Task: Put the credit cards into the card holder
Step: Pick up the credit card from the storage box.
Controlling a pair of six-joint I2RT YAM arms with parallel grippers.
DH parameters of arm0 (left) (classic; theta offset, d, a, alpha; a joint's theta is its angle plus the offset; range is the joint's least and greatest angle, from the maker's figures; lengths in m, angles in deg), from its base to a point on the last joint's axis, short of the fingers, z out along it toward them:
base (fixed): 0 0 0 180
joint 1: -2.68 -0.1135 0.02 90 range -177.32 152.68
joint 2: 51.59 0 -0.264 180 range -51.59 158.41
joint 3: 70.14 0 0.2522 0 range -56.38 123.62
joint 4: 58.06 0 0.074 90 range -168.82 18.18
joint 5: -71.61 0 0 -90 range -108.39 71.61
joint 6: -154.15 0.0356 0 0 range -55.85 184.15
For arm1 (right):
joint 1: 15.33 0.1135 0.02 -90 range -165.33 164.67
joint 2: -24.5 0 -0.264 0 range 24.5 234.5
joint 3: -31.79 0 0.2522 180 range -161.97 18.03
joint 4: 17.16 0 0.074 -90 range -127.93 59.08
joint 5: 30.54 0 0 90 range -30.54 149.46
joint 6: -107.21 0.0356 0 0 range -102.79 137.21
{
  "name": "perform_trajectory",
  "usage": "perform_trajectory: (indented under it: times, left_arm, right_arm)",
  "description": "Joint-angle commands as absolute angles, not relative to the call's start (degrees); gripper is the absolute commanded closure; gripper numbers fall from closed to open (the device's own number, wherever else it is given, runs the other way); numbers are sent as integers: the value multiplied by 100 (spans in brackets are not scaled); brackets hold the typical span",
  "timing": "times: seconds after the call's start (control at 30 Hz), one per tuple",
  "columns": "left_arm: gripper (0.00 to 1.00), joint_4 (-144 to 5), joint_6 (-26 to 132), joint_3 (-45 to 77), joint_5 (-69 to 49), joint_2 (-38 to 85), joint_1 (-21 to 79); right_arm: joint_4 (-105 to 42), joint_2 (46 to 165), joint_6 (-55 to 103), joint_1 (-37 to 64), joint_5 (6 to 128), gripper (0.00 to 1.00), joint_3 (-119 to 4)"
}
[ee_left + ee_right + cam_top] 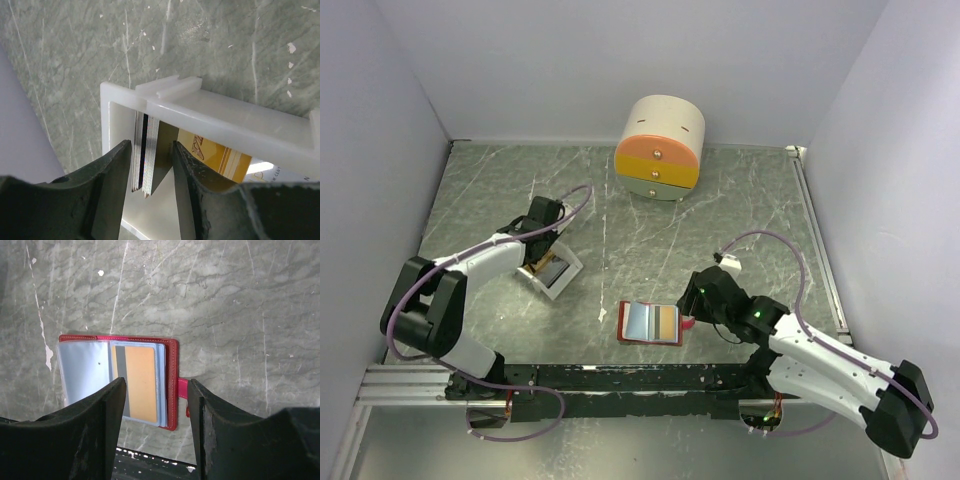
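Observation:
A stack of credit cards (pixel 145 150) stands on edge inside a white tray (pixel 225 117), and an orange-gold card (pixel 215 157) stands tilted beside it. My left gripper (pixel 151 145) is open around the stack, with a gap still showing on the right side. The red card holder (pixel 650 322) lies open on the table near the front, an orange card (pixel 141 384) in its clear sleeve. My right gripper (pixel 156 382) hangs open over the holder's right edge and its red tab (pixel 182 388), holding nothing.
A round cream-and-orange drawer box (pixel 660 148) stands at the back centre. The white tray (pixel 552 272) sits at the left under my left gripper (pixel 544 262). White walls close in the marble table (pixel 740 210) on three sides; a black rail (pixel 640 378) runs along the front.

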State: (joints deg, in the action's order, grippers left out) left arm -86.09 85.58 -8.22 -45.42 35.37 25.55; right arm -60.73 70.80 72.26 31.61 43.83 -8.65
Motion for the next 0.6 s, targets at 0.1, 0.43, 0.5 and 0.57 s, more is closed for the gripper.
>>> perform_trajectory:
  times: [0.1,0.43,0.5,0.57]
  left_arm:
    - [50,-8361,8643,-617,-4555,3752,2492]
    - [66,-8249,8818,-604,-5032,3790,2497]
    - [69,-8209,8837,-626,-5105,3732,2500]
    - [71,-8170,8880,-634,-5192,3689,2497]
  right_arm:
    - [-5994,6763,7285,3165,4246,47,-924]
    - [-6010,6798,7282,3167,4241,47,-955]
    - [-6026,6779,7285,3161,4235,47,-952]
    - [-6026,6751,7276,3163,4224,47,-940]
